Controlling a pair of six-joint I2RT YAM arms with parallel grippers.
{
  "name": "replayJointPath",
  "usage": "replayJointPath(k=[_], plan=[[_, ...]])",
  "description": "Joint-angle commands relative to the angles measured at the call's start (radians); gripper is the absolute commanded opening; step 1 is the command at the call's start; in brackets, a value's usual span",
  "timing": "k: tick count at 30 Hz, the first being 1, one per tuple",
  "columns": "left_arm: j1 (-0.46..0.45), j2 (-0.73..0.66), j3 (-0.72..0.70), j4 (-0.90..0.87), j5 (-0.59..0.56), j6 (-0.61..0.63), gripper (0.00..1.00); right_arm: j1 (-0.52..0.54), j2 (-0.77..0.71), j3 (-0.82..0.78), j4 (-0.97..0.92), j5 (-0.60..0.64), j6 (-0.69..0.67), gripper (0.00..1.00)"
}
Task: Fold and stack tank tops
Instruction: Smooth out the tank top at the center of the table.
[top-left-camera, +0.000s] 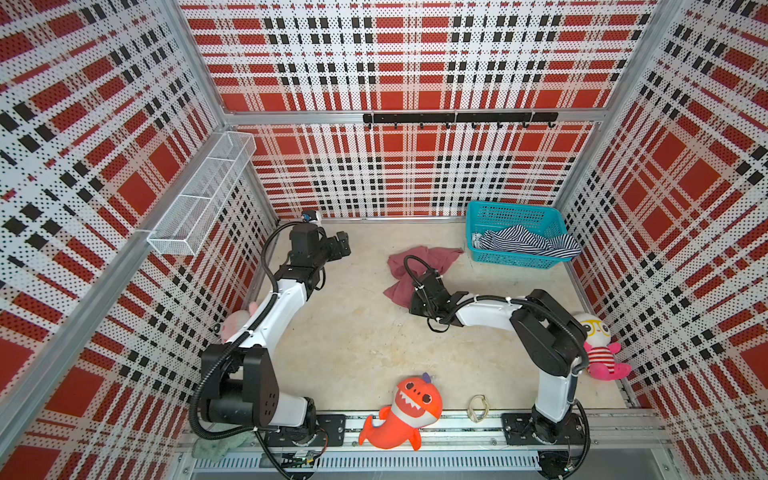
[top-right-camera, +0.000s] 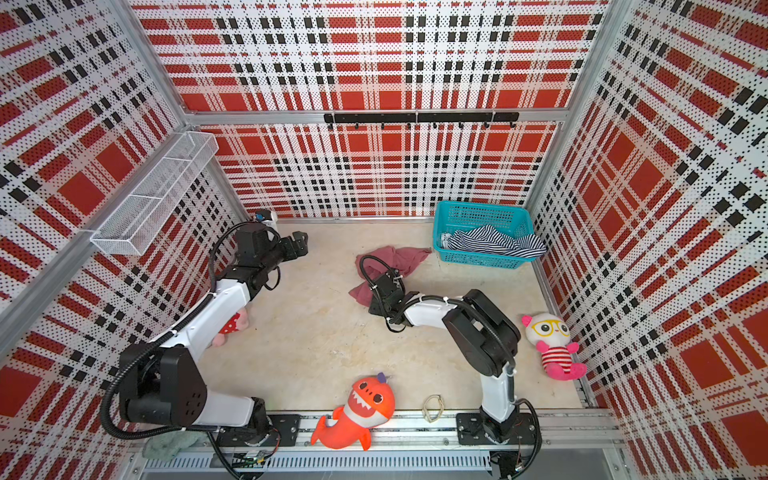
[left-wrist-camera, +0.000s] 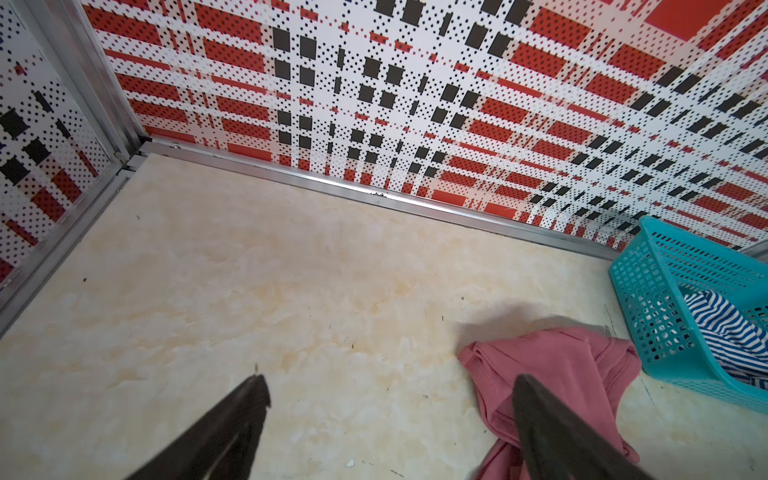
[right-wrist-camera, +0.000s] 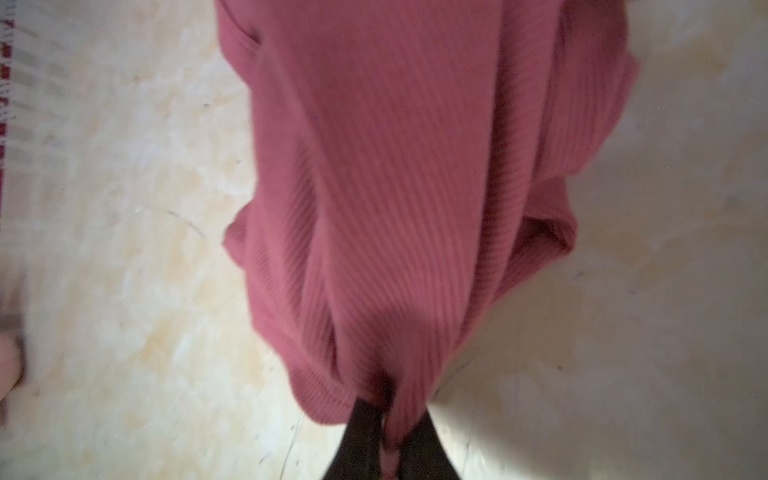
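The rose-maroon tank top (top-left-camera: 424, 258) (top-right-camera: 397, 257) lies crumpled on the table at the back middle. My right gripper (right-wrist-camera: 388, 436) is shut on a bunched fold of its ribbed cloth (right-wrist-camera: 395, 187), which hangs stretched away from the jaws. In both top views the right wrist hides the fingertips, over the top's near left part. The striped tank top (top-left-camera: 528, 243) (top-right-camera: 494, 243) (left-wrist-camera: 723, 328) sits heaped in the teal basket. My left gripper (top-left-camera: 343, 245) (top-right-camera: 299, 245) (left-wrist-camera: 390, 382) is open and empty above the back left of the table. One of its fingers overlaps the maroon top (left-wrist-camera: 552, 365) in its wrist view.
The teal basket (top-left-camera: 515, 261) stands at the back right corner. An orange shark plush (top-left-camera: 403, 411) lies on the front rail, a pink-and-white plush (top-left-camera: 598, 345) at the right wall, and a pink plush (top-left-camera: 235, 324) under the left arm. A grey-green towel (top-left-camera: 212, 449) lies at the front left.
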Motion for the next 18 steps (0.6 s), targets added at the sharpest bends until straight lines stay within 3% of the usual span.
replayJointPath(k=[1, 6, 12, 14, 18], plan=[[0.004, -0.002, 0.021, 0.012, 0.048, -0.009, 0.96, -0.042, -0.172, 0.042, -0.071, -0.091, -0.053, 0.11], [-0.025, 0.022, 0.029, -0.002, 0.06, -0.008, 0.97, -0.146, -0.365, -0.061, 0.032, -0.103, -0.04, 0.01], [-0.158, 0.052, 0.06, -0.072, 0.002, 0.028, 0.97, -0.25, -0.475, -0.203, 0.137, -0.206, 0.019, 0.0], [-0.204, 0.038, 0.022, -0.06, 0.073, -0.036, 0.96, -0.262, -0.486, -0.244, 0.176, -0.23, 0.041, 0.0], [-0.251, -0.033, -0.225, 0.178, 0.274, -0.307, 0.83, -0.266, -0.484, -0.289, 0.211, -0.247, 0.061, 0.0]])
